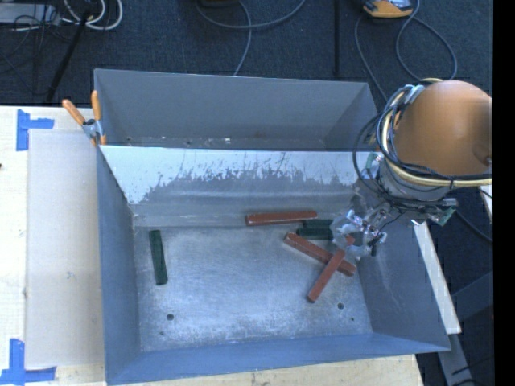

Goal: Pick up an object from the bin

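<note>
Lying crossed on the right of the bin (241, 119) floor, two brown sticks (334, 262) sit just under the gripper (354, 238); can't tell if its pincer is apart or together. Risk: closing at the crossing may catch both sticks or lever one loose. The dark green block (314, 230) just beside could get nudged, and the bin's right wall is near enough to clip.

Robotics lab bench: arm (441, 127) reaches into a grey metal bin (233, 107), cables (100, 6) trail across dark carpet (177, 39).
</note>
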`<state>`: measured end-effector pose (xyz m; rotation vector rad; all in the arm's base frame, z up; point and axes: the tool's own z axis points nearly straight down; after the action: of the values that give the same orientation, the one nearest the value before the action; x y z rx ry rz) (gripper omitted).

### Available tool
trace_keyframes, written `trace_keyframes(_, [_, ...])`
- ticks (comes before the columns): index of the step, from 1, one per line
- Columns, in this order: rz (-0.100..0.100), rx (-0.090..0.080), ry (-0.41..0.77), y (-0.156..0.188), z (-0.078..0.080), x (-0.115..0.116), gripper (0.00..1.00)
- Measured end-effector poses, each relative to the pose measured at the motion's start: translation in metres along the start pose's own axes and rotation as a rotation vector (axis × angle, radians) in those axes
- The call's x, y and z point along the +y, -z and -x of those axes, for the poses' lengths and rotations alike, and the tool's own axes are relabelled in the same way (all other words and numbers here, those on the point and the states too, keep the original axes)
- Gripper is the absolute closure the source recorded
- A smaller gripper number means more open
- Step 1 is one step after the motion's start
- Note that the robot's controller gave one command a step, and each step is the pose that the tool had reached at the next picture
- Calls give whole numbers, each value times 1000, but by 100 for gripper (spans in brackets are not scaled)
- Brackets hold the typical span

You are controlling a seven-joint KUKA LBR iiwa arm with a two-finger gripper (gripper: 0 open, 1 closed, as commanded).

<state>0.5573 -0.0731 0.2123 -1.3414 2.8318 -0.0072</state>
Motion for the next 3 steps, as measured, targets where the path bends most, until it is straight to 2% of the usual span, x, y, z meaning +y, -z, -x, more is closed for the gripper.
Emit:
trace_keyframes(1, [9, 3, -3, -5, -1, 1, 0])
trace_keyframes(2, [17, 6, 235, -146, -4, 20, 0])
trace_keyframes(3, [13, 5, 534, -143, -38, 11, 0])
